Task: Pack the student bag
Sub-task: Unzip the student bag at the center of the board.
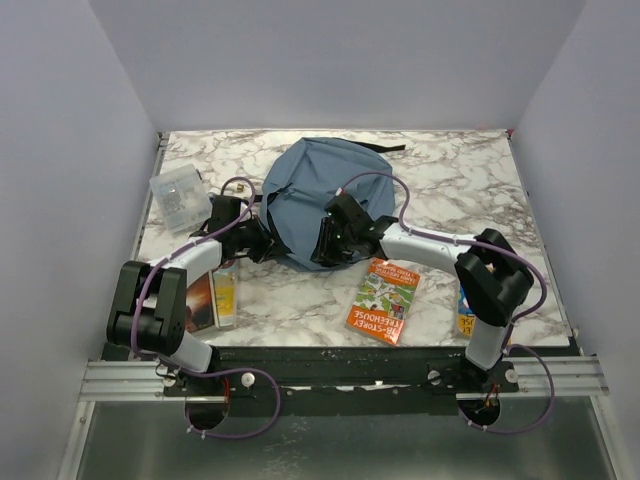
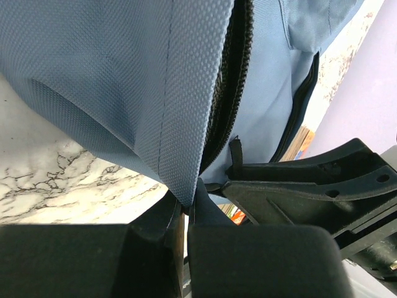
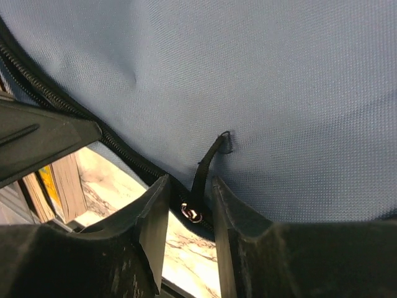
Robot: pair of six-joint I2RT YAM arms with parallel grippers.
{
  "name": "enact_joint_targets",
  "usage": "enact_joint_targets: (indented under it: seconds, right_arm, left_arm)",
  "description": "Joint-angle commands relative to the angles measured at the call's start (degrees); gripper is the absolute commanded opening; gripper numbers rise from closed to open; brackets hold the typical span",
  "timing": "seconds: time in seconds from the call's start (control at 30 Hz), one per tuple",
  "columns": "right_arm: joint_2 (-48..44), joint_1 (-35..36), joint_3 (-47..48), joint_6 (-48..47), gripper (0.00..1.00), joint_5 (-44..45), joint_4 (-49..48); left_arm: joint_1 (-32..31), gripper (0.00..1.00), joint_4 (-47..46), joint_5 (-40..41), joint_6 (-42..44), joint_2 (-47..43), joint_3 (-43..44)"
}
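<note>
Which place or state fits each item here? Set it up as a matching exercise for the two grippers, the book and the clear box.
Column one:
1. left gripper
2. right gripper
3. book
4. clear box

Column two:
A. lying flat near the table's front edge
B. jaws apart, either side of the zipper pull
C. far left, beside the student bag
D. clamped on the student bag's fabric edge

Pairs: 1-D, 2-B, 3-A, 4-C

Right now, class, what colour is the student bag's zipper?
The zipper is black; right wrist view shows it best.
</note>
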State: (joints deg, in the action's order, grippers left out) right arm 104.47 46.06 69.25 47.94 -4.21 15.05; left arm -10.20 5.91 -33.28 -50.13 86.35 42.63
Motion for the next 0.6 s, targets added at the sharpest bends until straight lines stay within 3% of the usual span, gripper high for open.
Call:
enact_joint_targets:
  seconds: [0.0, 0.23, 0.37, 0.57]
  right_arm:
    - [1.4, 1.7, -0.7, -1.4, 0.32, 7.2, 0.1]
    - [-0.1, 2.6, -1.5, -3.3, 0.01, 14.5, 1.4]
    - [-3.2, 2.6, -1.5, -7.2, 0.00, 22.3, 4.0]
    - [-12.2, 2.3, -7.9, -15.2, 0.01, 37.3, 0.5]
  left_arm:
    - [-0.4, 0.00, -0.7, 1.6, 0.1, -0.8, -0.8]
    - [-0.4, 0.00, -0.8, 1.7, 0.0, -1.0, -1.1]
    - [-0.4, 0.00, 0.2, 2.6, 0.1, -1.5, -1.4]
    - [0.1, 0.00, 1.7, 4.4, 0.5, -1.8, -1.6]
